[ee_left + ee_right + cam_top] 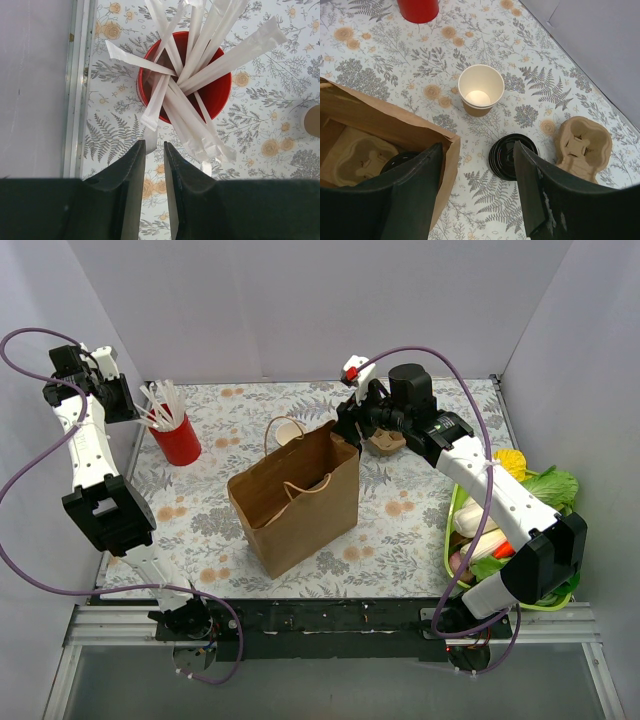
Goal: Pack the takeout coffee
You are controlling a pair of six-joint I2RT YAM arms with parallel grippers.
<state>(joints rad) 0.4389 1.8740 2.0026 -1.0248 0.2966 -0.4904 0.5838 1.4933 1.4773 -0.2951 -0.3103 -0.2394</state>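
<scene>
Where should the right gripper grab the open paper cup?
Probably the rim, from straight above: the cup stands upright and lidless, apart from the lid and bag, so one finger can go inside, one outside. The right gripper is open.

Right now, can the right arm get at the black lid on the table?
Probably yes. The right gripper is open above the lid, with nothing on it. The paper bag's rim sits close beside one finger, though.
</scene>
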